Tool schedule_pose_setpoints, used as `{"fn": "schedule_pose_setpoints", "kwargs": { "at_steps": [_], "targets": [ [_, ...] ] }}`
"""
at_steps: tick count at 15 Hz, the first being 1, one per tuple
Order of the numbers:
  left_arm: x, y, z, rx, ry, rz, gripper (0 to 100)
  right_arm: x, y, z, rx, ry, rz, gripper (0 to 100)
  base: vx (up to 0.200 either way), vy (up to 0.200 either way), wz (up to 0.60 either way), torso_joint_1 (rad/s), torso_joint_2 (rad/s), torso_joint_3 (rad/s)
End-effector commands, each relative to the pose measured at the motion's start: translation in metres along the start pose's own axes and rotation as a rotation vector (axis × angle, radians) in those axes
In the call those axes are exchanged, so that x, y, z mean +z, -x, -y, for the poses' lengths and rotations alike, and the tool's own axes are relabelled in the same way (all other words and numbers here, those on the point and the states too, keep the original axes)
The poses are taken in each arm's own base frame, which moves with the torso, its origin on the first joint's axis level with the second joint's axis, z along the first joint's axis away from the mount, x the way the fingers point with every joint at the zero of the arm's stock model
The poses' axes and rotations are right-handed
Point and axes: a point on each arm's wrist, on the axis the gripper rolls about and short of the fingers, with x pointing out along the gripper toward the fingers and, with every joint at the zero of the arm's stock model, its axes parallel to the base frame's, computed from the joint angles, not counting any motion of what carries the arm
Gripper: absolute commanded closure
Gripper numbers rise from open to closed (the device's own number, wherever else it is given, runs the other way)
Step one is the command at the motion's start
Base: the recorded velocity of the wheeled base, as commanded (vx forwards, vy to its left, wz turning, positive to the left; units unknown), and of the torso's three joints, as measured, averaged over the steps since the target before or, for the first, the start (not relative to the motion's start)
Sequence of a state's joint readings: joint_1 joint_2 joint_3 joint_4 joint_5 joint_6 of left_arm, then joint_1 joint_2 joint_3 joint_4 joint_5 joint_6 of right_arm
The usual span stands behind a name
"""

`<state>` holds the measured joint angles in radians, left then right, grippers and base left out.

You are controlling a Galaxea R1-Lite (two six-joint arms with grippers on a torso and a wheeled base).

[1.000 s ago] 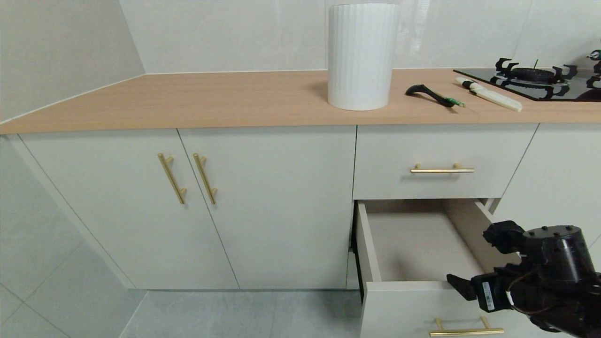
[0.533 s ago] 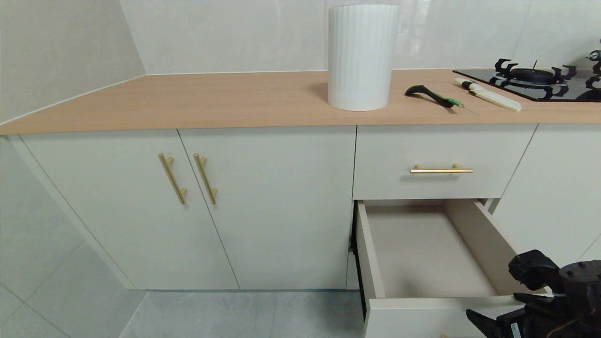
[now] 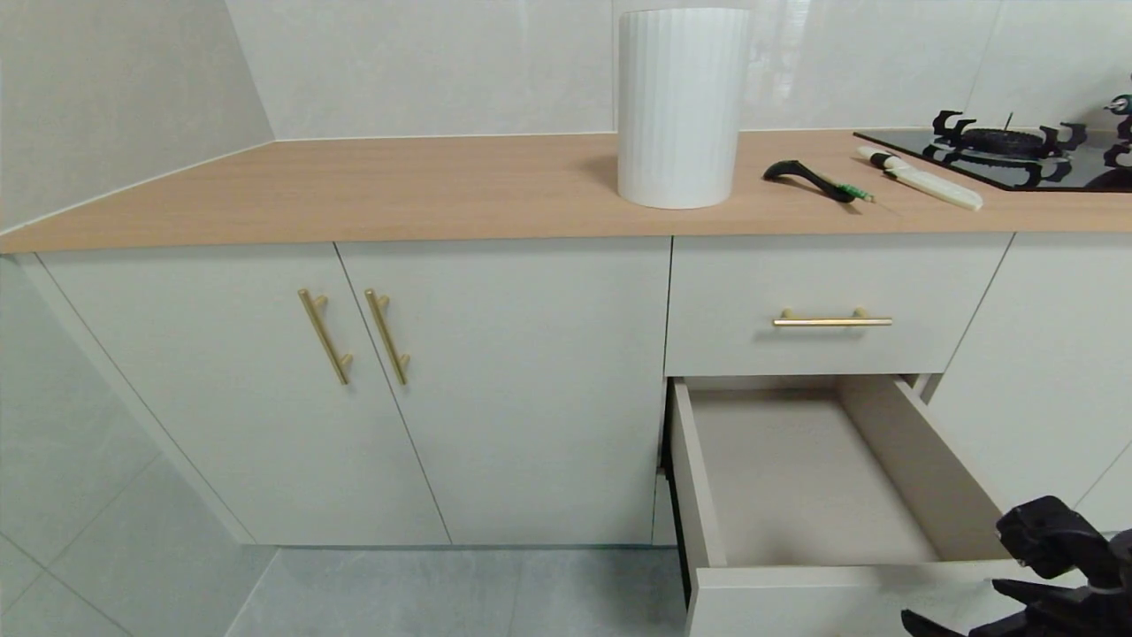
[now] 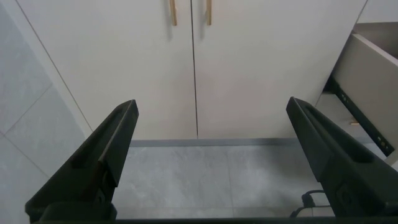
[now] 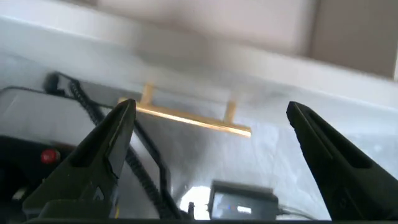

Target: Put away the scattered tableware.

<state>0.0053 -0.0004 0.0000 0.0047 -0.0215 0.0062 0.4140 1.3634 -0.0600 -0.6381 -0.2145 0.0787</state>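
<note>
On the wooden counter lie a black-handled peeler [image 3: 812,180] and a white sheathed knife [image 3: 920,177], right of a tall white ribbed container [image 3: 679,106]. Below them the lower drawer [image 3: 699,478] stands pulled out with nothing in it. My right gripper [image 3: 959,575] hangs low at the drawer's front right corner. In the right wrist view this gripper [image 5: 208,112] is open, its fingers spread wide, with the drawer's gold handle [image 5: 193,119] just beyond them. My left gripper [image 4: 211,162] is open and holds nothing, above the floor facing the cabinet doors [image 4: 186,62].
The upper drawer [image 3: 831,305] is shut. Two cabinet doors with gold handles [image 3: 354,336] are shut on the left. A black gas hob [image 3: 1008,150] sits at the counter's far right. Grey floor tiles [image 3: 398,593] lie open in front of the cabinets.
The lower drawer has slid further out. My right gripper has moved down and to the right, toward the head view's bottom corner.
</note>
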Motion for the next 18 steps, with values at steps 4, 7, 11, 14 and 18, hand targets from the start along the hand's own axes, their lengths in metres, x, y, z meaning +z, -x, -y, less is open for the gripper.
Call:
{"fn": "schedule_pose_setpoints", "kwargs": {
  "at_steps": [4, 7, 11, 14, 18],
  "targets": [
    [0.000, 0.000, 0.000, 0.001, 0.000, 0.000, 0, 0.066, -0.018, 0.002, -0.051, -0.055, 0.100, 0, 0.000, 0.000, 0.00, 0.000, 0.00, 0.000],
    [0.000, 0.000, 0.000, 0.001, 0.000, 0.000, 0, 0.067, -0.069, -0.003, -0.069, -0.035, -0.047, 0, 0.000, 0.000, 0.00, 0.000, 0.00, 0.000],
    [0.000, 0.000, 0.000, 0.001, 0.000, 0.000, 0, 0.052, -0.092, -0.007, -0.074, -0.022, -0.151, 0, 0.000, 0.000, 0.00, 0.000, 0.00, 0.000],
    [0.000, 0.000, 0.000, 0.001, 0.000, 0.000, 0, 0.039, -0.081, -0.007, -0.067, -0.008, -0.184, 0, 0.000, 0.000, 0.00, 0.000, 0.00, 0.000],
    [0.000, 0.000, 0.000, 0.001, 0.000, 0.000, 0, 0.019, -0.056, -0.010, -0.038, 0.017, -0.203, 0, 0.000, 0.000, 0.00, 0.000, 0.00, 0.000]
  ]
}}
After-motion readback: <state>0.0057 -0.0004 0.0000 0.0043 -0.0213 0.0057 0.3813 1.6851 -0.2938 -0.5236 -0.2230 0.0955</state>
